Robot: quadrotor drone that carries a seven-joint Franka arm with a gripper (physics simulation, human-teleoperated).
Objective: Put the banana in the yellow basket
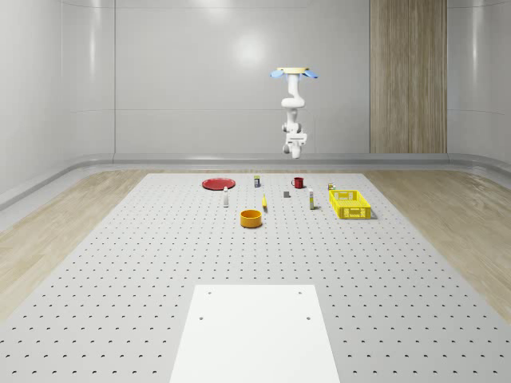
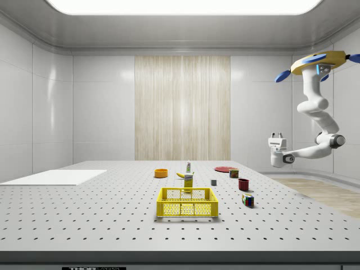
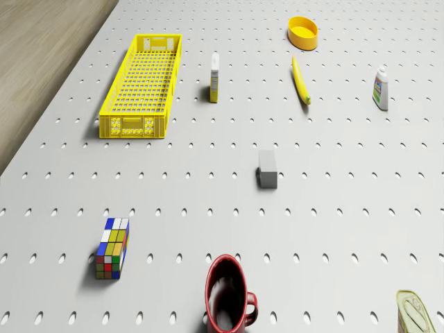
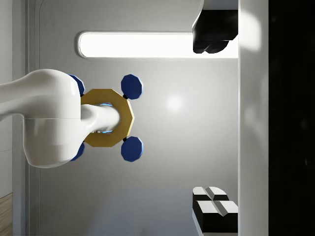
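The drone (image 1: 293,73) hovers high over the bench's (image 1: 160,263) far edge. Its hand (image 2: 275,136) points upward, fingers apart and empty. The banana (image 3: 300,81) lies on the bench, near the orange bowl (image 3: 303,32), with the yellow basket (image 3: 142,84) off to one side.

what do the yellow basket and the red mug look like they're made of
The yellow basket looks like moulded plastic: thin lattice walls and floor, even matte colour. The red mug looks like glazed ceramic or enamel, judging by its glossy rim and thick wall; the render leaves that open.
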